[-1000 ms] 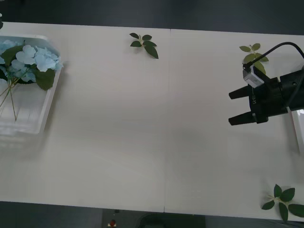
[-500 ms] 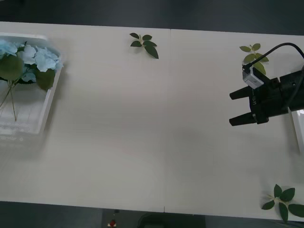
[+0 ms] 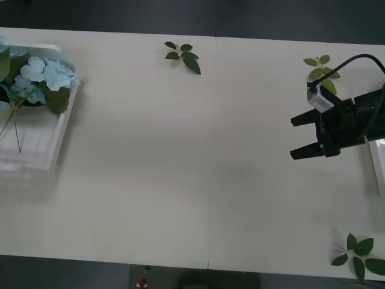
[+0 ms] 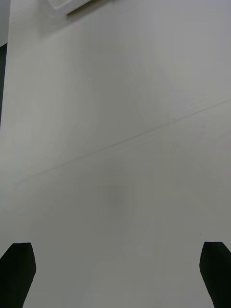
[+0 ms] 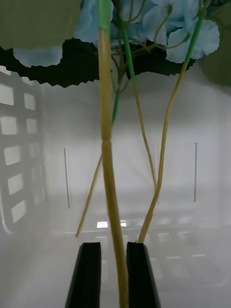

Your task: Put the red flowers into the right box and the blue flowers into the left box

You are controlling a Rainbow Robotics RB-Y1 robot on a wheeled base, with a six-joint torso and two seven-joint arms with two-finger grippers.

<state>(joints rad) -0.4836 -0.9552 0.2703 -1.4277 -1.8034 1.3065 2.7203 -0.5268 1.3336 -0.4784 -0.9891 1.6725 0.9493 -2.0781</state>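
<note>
At the bench's left edge, the blue flowers [image 3: 42, 75] lie in the left box [image 3: 59, 138], blooms toward the far end. Inside it, the left gripper [image 5: 111, 269] is opening around one stem. Near the right edge, the right gripper [image 3: 298, 136] hovers, black fingers spread, beside the right box [image 3: 379, 165] rim.

Three bloomless green leaf sprigs [image 3: 182, 55] lie on the table (two along the far edge, one at the near right corner). Two white trays show: the left box [image 3: 37, 144] and the rim of the right box [image 3: 377, 161]. One bunch of blue flowers [image 3: 42, 77] shows; its clusters overlap too much to count.
</note>
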